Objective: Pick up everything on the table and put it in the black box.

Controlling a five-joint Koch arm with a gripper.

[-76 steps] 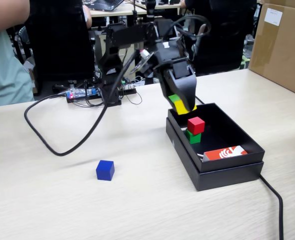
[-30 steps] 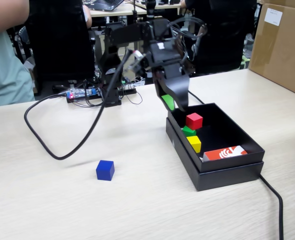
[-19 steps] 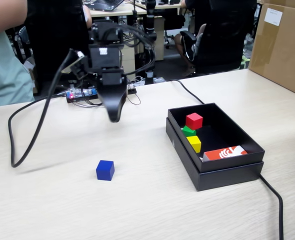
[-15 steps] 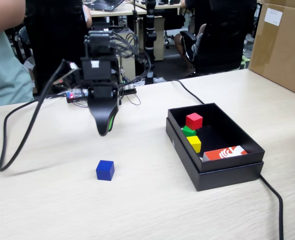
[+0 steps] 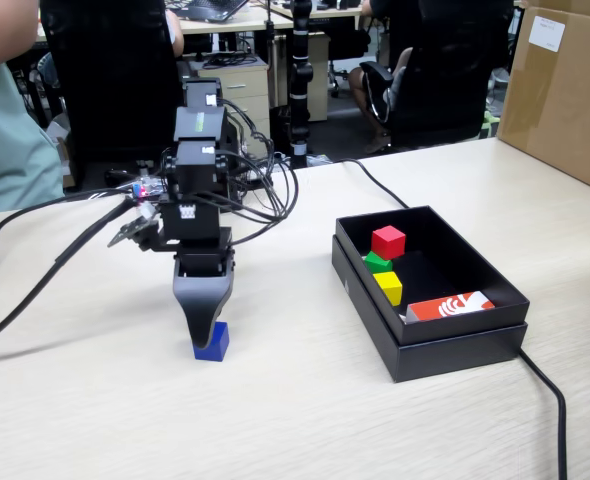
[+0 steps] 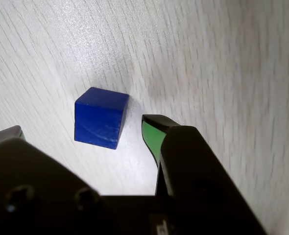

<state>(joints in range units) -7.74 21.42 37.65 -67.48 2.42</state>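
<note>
Sitting alone on the table [image 5: 95, 400], the blue cube [image 6: 100, 117] is the last one w/ nothing round it, well left of the black box [image 5: 455, 345] in the fixed view, so the arm can drop straight on it. Red cube [image 5: 389, 242], green cube [image 5: 376, 263] and yellow cube [image 5: 388, 287] lie in the box's left part, near an orange-and-white card [image 5: 450, 305], so by my read 3 of 4 are done. Gripper [image 6: 83, 129] is down at table level, jaws apart and straddling the cube: wrist view shows the green-padded finger [image 6: 153, 138] just right of it w/ a gap, the other tip at the far left edge. Not touching the cube, holding nothing. Looks posed for the squeeze.
</note>
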